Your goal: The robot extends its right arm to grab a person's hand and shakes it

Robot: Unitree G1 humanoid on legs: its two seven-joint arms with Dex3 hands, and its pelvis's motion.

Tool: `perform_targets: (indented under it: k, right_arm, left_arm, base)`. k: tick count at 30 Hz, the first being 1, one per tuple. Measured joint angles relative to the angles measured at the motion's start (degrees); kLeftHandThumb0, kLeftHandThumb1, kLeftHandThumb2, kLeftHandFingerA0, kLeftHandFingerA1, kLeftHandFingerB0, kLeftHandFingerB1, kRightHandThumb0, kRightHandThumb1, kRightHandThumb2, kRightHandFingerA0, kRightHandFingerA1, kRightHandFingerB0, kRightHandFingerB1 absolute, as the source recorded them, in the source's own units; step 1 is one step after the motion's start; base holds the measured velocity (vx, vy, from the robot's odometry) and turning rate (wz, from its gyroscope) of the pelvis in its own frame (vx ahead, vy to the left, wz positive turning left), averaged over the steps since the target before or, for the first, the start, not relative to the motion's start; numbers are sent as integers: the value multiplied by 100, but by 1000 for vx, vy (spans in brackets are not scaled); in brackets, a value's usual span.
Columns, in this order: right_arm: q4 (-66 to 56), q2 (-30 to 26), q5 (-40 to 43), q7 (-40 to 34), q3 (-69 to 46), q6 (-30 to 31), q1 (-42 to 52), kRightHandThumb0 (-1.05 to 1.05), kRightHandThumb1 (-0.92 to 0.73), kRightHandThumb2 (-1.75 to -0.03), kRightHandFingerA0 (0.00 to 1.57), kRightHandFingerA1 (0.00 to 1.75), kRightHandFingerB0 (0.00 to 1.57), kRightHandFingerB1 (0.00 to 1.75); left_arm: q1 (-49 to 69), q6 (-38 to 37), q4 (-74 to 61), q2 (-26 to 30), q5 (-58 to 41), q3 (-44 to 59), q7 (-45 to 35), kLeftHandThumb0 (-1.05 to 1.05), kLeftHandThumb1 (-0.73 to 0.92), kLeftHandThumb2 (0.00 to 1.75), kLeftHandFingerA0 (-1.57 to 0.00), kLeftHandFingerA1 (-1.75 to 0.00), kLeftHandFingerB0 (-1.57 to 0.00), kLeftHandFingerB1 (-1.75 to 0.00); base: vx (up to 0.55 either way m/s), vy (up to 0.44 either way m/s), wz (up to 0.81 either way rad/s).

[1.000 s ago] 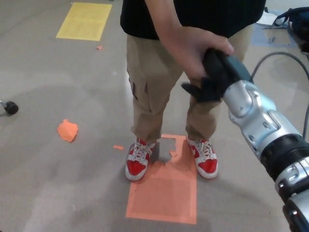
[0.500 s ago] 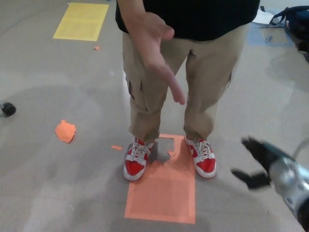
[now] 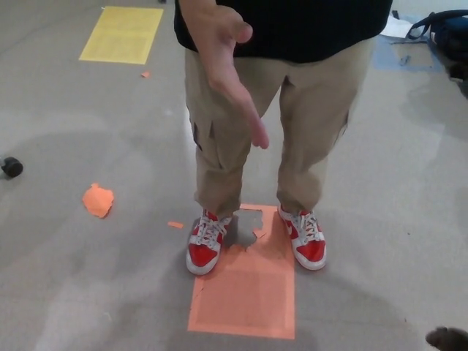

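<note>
Looks like a lab or test hall, not a home. Bare grey polished concrete floor [image 3: 88, 278] with scuffed patches. Floor markers taped down: an orange rectangle [image 3: 245, 292], torn at its top edge, under the person's red-and-white sneakers [image 3: 207, 245], below the fingertips of the person's hand [image 3: 223, 62]; a yellow rectangle [image 3: 122, 34] far left of the fingers. Torn orange scrap [image 3: 98, 200] and smaller bits lie loose lower left of them. A black caster wheel [image 3: 11, 167] at the left edge, a blue bag [image 3: 442, 29] top right.
</note>
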Motion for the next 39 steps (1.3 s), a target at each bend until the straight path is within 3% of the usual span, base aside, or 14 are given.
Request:
perform_targets:
  k: [3,8,9,19,20,22,23,24,28,29,34,36,37,39]
  right_arm:
    - [47,-89,35,318,-72,9,145,-79,-78,-111,5,35,6,28]
    - [81,-179,129,671,-295,224,276,-77,-79,-116,0,26,3,23]
    - [78,-186,153,711,-339,235,276,-81,-92,-77,5,28,6,23]
    - [28,-218,324,1077,-567,207,275,-77,-92,-76,2,24,6,23]
    - [28,-218,321,1085,-549,205,276,-73,-77,-113,1,30,4,26]
    - [29,-218,319,1111,-528,204,276,-77,-78,-112,0,30,15,29]
    - [27,-218,320,1120,-527,202,276,-76,-92,-73,7,25,8,23]
    - [27,-218,324,1122,-528,195,276,-82,-81,-113,0,26,13,22]
    - [21,-218,345,1137,-519,171,276,-71,-75,-112,0,34,5,28]
    - [21,-218,346,1144,-507,161,275,-76,-92,-76,6,26,7,23]
    - [21,-218,361,1186,-490,133,275,-74,-92,-73,6,26,8,23]
    - [20,-218,368,1186,-488,122,275,-81,-84,-80,6,25,9,21]
    - [20,-218,371,1186,-489,116,275,-80,-81,-113,0,28,14,24]
    - [19,-218,377,1195,-491,108,275,-71,-75,-112,0,34,5,28]
  left_arm:
    - [94,-2,-20,-8,-2,0,3,-65,70,100,-2,-38,-1,-30]
    - [169,-1,-50,-35,3,-18,8,-66,69,100,-2,-36,-1,-31]
    - [168,-1,-51,-40,3,-17,8,-65,69,100,-1,-34,-1,-31]
    - [215,-1,-109,-96,1,-15,27,-65,70,100,-1,-33,-1,-29]
    - [234,0,-120,-96,0,-14,26,-65,70,100,-2,-35,-1,-30]
    - [248,0,-129,-96,0,-13,26,-65,69,99,-2,-35,-1,-31]
    - [248,0,-131,-96,1,-13,28,-65,69,99,-2,-35,-1,-31]
    - [248,0,-136,-96,1,-14,33,-65,69,99,-1,-36,-1,-31]
    - [248,1,-174,-96,4,-16,53,-65,70,99,-2,-36,-1,-30]
    - [248,1,-179,-96,5,-19,60,-66,70,99,-2,-37,-2,-30]
    - [244,6,-182,-96,11,-36,88,-64,70,99,-2,-38,-1,-32]
    - [234,6,-183,-96,23,-67,103,-65,69,98,-2,-39,-2,-32]
    - [232,6,-185,-96,26,-71,107,-65,70,99,-2,-38,-1,-31]
    - [228,6,-185,-96,28,-75,107,-65,69,98,-2,-38,-2,-31]
  base:
    - [0,0,0]
    - [0,0,0]
    - [0,0,0]
    - [0,0,0]
    - [0,0,0]
    - [0,0,0]
    - [0,0,0]
    - [0,0,0]
    - [0,0,0]
    - [0,0,0]
    - [0,0,0]
    - [0,0,0]
    - [0,0,0]
    - [0,0,0]
